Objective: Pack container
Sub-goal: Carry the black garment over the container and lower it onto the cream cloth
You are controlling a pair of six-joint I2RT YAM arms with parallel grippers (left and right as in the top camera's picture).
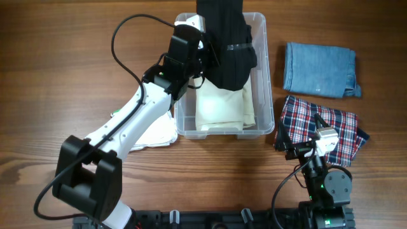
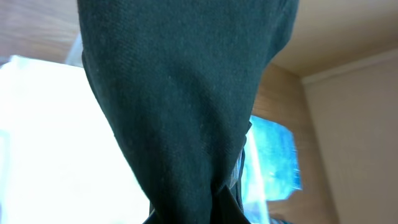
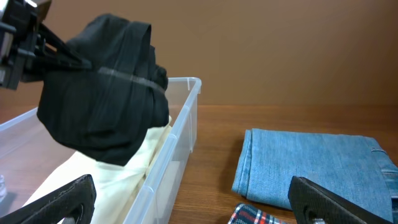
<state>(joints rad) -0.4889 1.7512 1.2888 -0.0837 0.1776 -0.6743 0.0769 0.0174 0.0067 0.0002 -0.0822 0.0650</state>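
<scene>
Left tool (image 1: pixel 232 48) is clamped on a black garment (image 1: pixel 229 57), a thin band running across the bunched cloth, and holds it above the far half of the container (image 1: pixel 270 76). That clear container stands at the middle of the table (image 1: pixel 63 63), directly below and just to the right of the left arm's wrist, with a folded cream cloth (image 1: pixel 219 108) lying in its near half. From the right wrist, the garment's lowest fold appears to hang inside the container (image 3: pixel 180 143) just above the cream cloth (image 3: pixel 93 180), though whether the two touch cannot be told. Right tool (image 1: pixel 321 130) sits near the table's front edge, close beside the container's right wall, its fingers spread wide over a plaid cloth (image 1: pixel 299 124). A folded blue denim piece (image 1: pixel 318 70) lies beyond the plaid, beside the container's right wall. A white cloth (image 1: pixel 156 133) lies left of the container, partly covered by the left arm. In the left wrist view the black garment (image 2: pixel 186 93) fills the middle of the frame, hiding that tool's own fingers; a washed-out pale area, a blurred blue patch and brown and beige surfaces show around it. The garment also hides the container's far wall from overhead, and the cloths cover its base.
</scene>
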